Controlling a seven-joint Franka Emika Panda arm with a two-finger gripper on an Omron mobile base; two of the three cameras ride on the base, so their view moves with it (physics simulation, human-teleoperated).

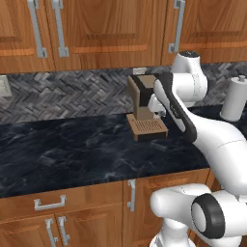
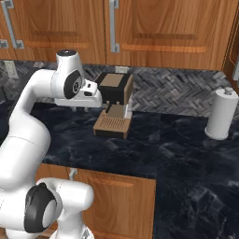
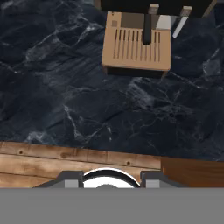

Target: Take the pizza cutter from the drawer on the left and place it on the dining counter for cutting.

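The drawer [image 1: 89,194], a medium-brown wood front with a short horizontal silver handle [image 1: 49,203], sits shut under the counter edge at the lower left. The pizza cutter is hidden. A glossy black slab with whitish veins [image 1: 62,149] runs along the wall and turns toward me on the right [image 2: 205,186]; I cannot tell which part is the dining counter. My gripper [image 3: 111,180] hangs open above the slab near its front edge, pointing down, with nothing between its fingertips. In the right base view the gripper [image 2: 83,105] is just left of the coffee machine.
A brown coffee machine [image 1: 144,108] with a slatted drip tray [image 3: 136,46] stands at the back of the counter. A white paper-towel roll [image 2: 220,114] stands further right. Wood wall cabinets [image 1: 106,29] hang above, and lower doors with vertical handles [image 1: 131,195] sit beside the drawer.
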